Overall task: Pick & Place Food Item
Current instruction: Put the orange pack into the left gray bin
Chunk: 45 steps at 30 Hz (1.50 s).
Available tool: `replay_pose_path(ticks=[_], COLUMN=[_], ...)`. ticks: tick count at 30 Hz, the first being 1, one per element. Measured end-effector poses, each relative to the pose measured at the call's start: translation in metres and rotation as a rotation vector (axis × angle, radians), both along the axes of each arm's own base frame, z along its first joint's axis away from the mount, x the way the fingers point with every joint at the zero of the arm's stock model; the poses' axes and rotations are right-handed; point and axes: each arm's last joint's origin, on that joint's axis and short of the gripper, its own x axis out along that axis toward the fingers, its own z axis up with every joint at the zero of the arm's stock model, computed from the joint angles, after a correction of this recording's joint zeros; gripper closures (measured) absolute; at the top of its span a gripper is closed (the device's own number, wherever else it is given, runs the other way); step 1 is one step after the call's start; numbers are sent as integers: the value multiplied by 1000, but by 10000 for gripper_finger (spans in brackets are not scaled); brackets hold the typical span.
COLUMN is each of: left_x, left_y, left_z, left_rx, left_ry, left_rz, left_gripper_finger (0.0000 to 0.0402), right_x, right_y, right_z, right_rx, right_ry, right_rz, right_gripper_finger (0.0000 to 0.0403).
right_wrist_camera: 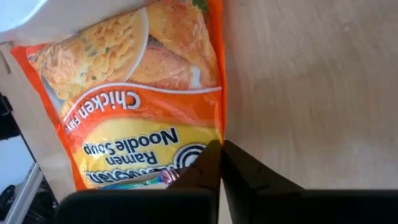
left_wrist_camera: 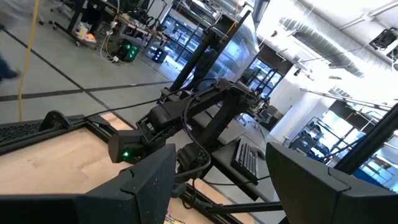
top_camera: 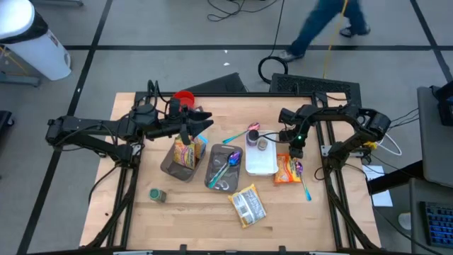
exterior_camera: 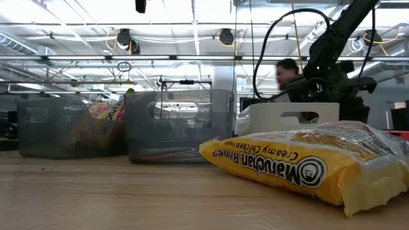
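Observation:
An orange chicken ramen packet (right_wrist_camera: 143, 93) lies flat on the table right of the white tray (top_camera: 260, 161); it also shows in the high view (top_camera: 285, 170). My right gripper (right_wrist_camera: 221, 152) is shut, pointing down at the packet's long edge, and shows over its far right corner in the high view (top_camera: 296, 151). My left gripper (left_wrist_camera: 219, 152) is open and empty, held level above a grey bin (top_camera: 170, 164) that holds a yellow snack packet (top_camera: 185, 152); it also shows in the high view (top_camera: 205, 124). My right gripper's shut fingertips (right_wrist_camera: 208, 163) come from above at the orange packet's long edge (right_wrist_camera: 219, 118), near its lower end. I cannot tell whether they touch the packet. The packet lies flat on the table.
A second grey bin (top_camera: 212, 173) holds a spoon. A yellow Maruchan ramen packet (top_camera: 248, 205) lies near the front edge, a small can (top_camera: 157, 195) at front left, a red cup (top_camera: 182, 97) at the back. A purple spoon (top_camera: 303, 180) lies by the orange packet. A person walks beyond the table.

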Motion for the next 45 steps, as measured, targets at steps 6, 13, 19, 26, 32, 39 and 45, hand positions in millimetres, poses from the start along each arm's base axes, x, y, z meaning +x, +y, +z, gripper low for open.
replay_pose_path(ticks=[6, 13, 19, 26, 32, 39, 45], left_x=[0, 0, 0, 0, 0, 0, 2], left_y=[0, 0, 0, 0, 0, 0, -1], left_z=[0, 0, 0, 0, 0, 0, -2], left_rx=[-1, -4, -3, 7, 9, 46, 80], left_ry=[0, 0, 0, 2, 3, 10, 26], left_rz=[0, -1, -7, -8, -8, -6, -14], left_gripper_finger=[144, 144, 144, 144, 144, 144, 144], right_x=[2, 2, -2, -9, -13, -9, -7], right_y=[-2, -2, 1, 7, 16, 34, 46], right_z=[12, 34, 59, 93, 120, 141, 152], right_rx=[21, 18, 3, -32, -65, -122, -132], right_ry=[47, 50, 38, -2, -37, -49, -63], right_rz=[-18, -41, -61, -94, -108, -66, -44], right_gripper_finger=[402, 402, 403, 403, 403, 403, 403])
